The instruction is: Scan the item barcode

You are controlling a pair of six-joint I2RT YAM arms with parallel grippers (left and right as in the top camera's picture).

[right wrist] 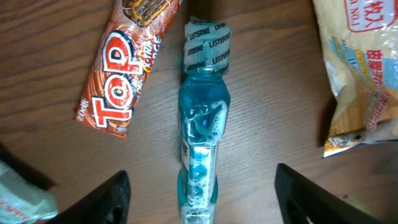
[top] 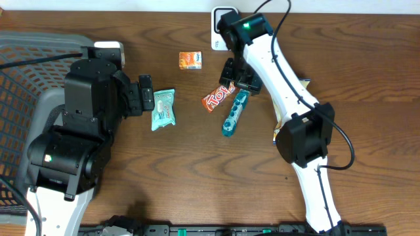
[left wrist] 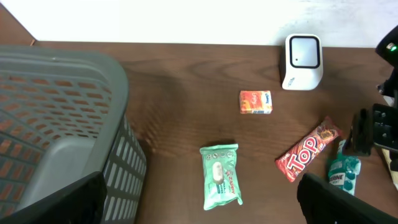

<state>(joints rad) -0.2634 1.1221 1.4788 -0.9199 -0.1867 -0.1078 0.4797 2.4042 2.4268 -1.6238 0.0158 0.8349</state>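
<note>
A blue Listerine bottle (right wrist: 202,124) lies on its side on the wooden table, cap pointing away in the right wrist view. My right gripper (right wrist: 202,199) is open, with its two fingers (right wrist: 106,199) well apart on either side of the bottle's lower end and touching nothing. From overhead the bottle (top: 234,113) lies just below the right gripper (top: 239,77). The white barcode scanner (left wrist: 303,61) stands at the table's far edge. My left gripper (left wrist: 199,205) is open and empty, high above the table, well away from a mint-green packet (left wrist: 221,175).
A red Top bar (top: 216,98) lies beside the bottle on its left. An orange box (top: 191,60) sits further back. A yellow bag (right wrist: 364,68) lies right of the bottle. A grey basket (top: 26,72) fills the table's left side.
</note>
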